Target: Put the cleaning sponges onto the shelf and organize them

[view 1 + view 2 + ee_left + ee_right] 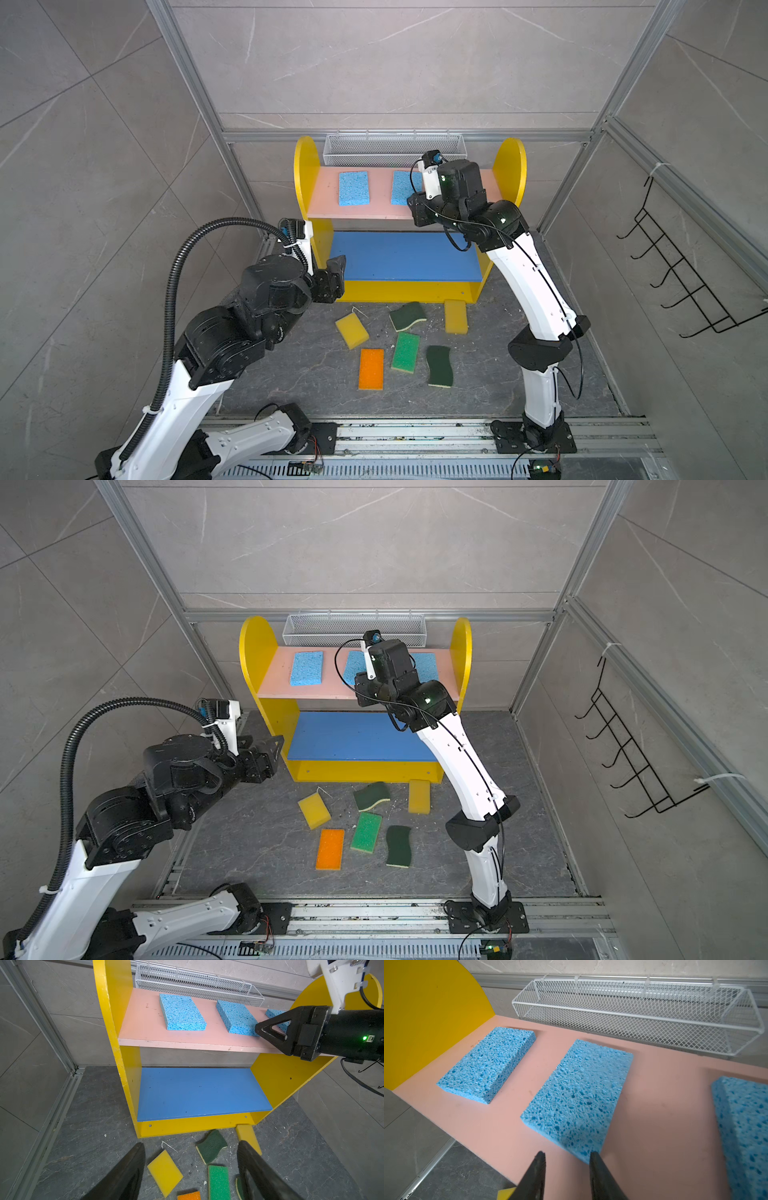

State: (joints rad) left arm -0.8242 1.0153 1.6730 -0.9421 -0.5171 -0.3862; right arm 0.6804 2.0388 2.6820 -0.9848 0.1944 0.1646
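Sponges (577,1097) shelved flat; long axes front-to-back.

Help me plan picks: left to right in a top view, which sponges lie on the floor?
tilted yellow sponge → orange sponge → bright green sponge → nearer dark-green sponge → straight yellow sponge. Farther dark-green sponge omitted: overlaps bright green.

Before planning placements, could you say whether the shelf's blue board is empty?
Empty: the blue board shows bare from edge to edge.

The shelf's (305,174) blue lower board (403,257) lies bare; three light blue sponges (353,188) and the right arm (536,282) crowd its pink upper board (380,195).
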